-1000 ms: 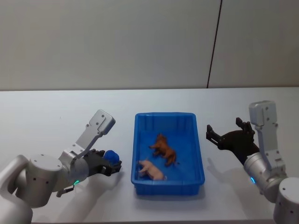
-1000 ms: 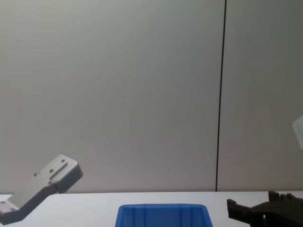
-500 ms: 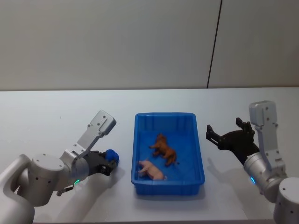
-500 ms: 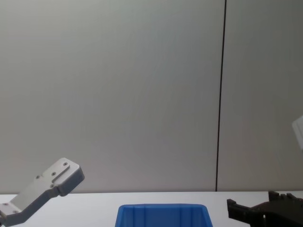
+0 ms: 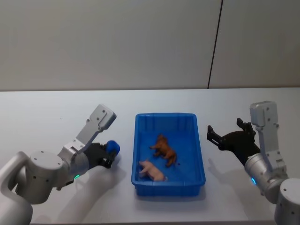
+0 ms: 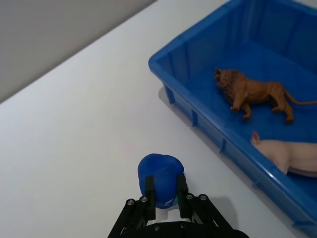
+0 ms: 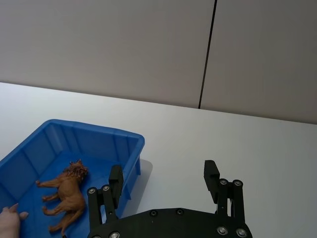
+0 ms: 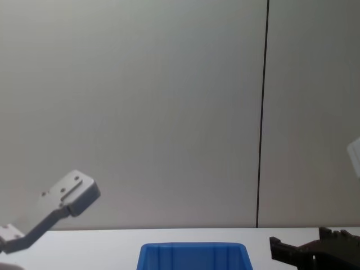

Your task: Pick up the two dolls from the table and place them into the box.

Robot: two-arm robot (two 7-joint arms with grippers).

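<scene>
I see the lion doll (image 5: 164, 149) and the pig doll (image 5: 152, 170) lying inside the blue box (image 5: 138, 136) on the desk (image 5: 47, 112). My left end effector (image 6: 163, 191), beside the box, pinches a small blue ball (image 6: 159, 174). My right end effector (image 7: 163, 184) hovers spread wide, empty. These two dolls look placed; the blue ball is still to go in.

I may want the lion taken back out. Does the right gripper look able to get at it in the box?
Probably yes. The right gripper is open beside the box, and the lion lies uncovered, apart from the pig, with nothing above it.
</scene>
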